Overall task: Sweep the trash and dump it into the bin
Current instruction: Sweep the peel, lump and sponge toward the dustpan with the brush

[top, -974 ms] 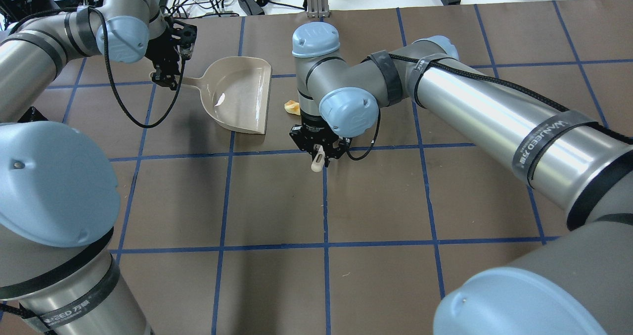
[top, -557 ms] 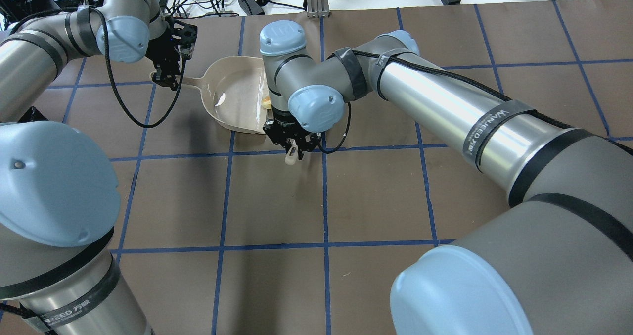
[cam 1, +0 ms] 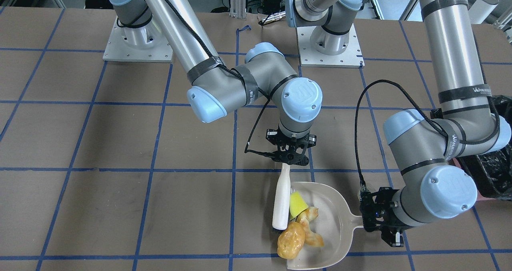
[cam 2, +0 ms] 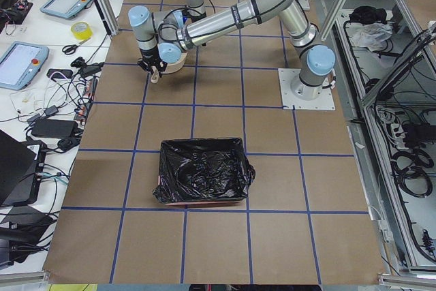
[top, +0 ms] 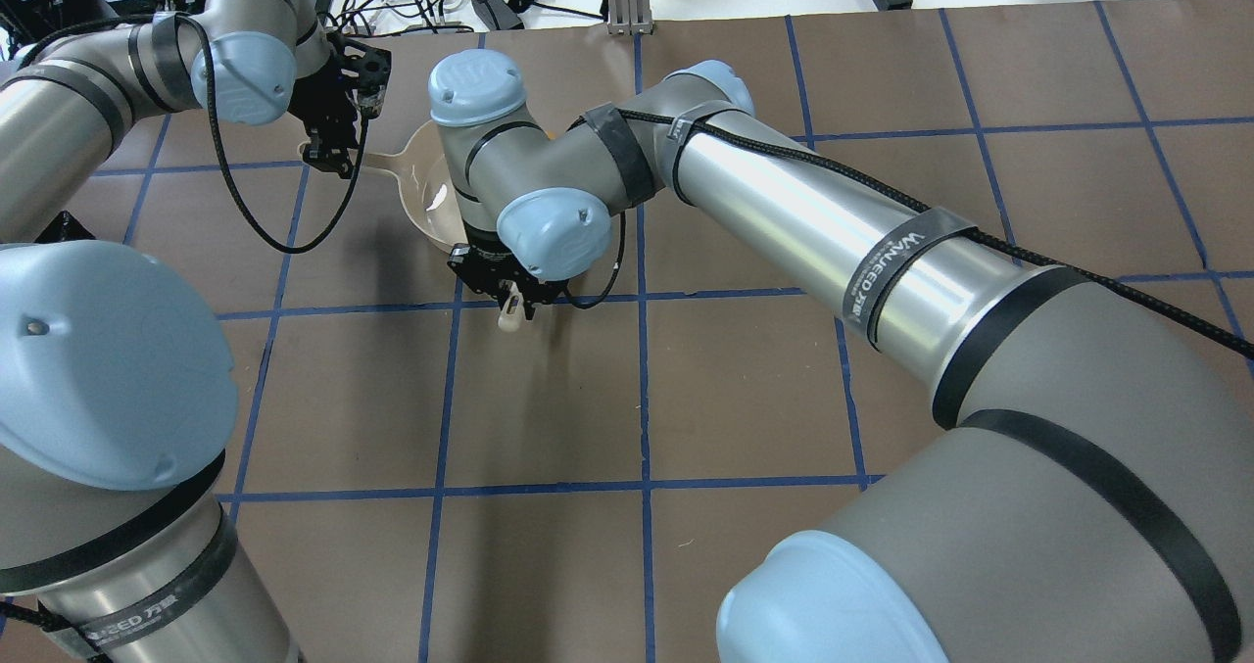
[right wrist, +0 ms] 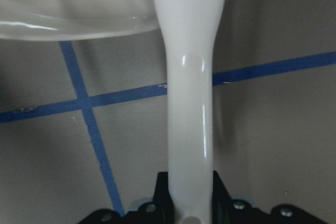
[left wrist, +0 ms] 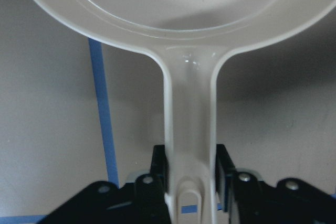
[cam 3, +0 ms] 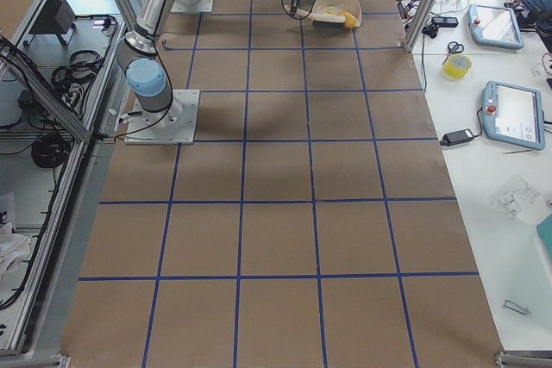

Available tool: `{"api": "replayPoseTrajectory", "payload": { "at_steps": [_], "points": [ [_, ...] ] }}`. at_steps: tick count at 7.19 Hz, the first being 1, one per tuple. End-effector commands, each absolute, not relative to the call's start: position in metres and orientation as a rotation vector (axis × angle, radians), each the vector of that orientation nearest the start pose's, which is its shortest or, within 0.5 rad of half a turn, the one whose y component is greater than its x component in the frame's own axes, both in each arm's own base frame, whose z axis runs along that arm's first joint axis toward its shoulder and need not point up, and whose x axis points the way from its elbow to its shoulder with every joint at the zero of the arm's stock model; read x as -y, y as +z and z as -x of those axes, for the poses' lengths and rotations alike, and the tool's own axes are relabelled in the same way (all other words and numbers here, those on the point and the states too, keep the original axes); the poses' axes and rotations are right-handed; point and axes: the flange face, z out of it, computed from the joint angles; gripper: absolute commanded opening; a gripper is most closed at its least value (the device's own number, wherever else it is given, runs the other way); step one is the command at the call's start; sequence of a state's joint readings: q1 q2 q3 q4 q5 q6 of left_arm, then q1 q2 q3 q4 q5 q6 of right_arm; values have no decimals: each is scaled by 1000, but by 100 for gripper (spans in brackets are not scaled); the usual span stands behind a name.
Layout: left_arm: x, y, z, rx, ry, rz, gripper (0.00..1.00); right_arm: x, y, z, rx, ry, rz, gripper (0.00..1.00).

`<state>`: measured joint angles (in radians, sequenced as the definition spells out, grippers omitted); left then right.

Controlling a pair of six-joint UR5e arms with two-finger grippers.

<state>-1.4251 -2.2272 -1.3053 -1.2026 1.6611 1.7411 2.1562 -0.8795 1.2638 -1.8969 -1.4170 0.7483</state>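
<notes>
Looking from your side, you see the right gripper (cam 1: 286, 161) clamped on the brush (cam 1: 282, 201) and the left gripper (left wrist: 191, 174) clamped on the dustpan (cam 1: 336, 219) handle. The yellow wedge (cam 1: 297, 204), croissant (cam 1: 311, 227) and potato (cam 1: 291, 243) crowd the dustpan's 9 o'clock lip, with the potato seemingly overhanging it. The bin (cam 1: 494, 171) sits at 3 o'clock.

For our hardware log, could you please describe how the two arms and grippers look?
The left arm and right arm both have silver tubes, grey joint housings and rounded light-blue caps. Black bands, some printed WANJEED, strap a black braided cable along each. The left gripper and right gripper are black, with two short jaws.
</notes>
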Motion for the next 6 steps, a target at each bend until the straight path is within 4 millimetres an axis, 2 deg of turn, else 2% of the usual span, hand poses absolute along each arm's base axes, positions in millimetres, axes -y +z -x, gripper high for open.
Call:
{"api": "replayPoseTrajectory", "payload": {
  "at_steps": [1,2,3,4,5,6],
  "points": [
    [730,250,18,2215,-135,2276,0,523,251,-562,-2984,177,-186,0],
    [730,251,16,2221,-132,2271,0,524,244,-573,-2977,163,-172,0],
    [730,251,17,2218,-128,2271,0,519,245,-587,-2923,168,-171,0],
    [730,251,17,2218,-128,2271,0,517,253,-588,-2915,170,-179,0],
    [730,251,17,2217,-126,2271,0,517,269,-576,-2959,174,-174,0],
    [730,252,17,2220,-124,2270,0,514,300,-552,-3025,203,-140,0]
  ]
}}
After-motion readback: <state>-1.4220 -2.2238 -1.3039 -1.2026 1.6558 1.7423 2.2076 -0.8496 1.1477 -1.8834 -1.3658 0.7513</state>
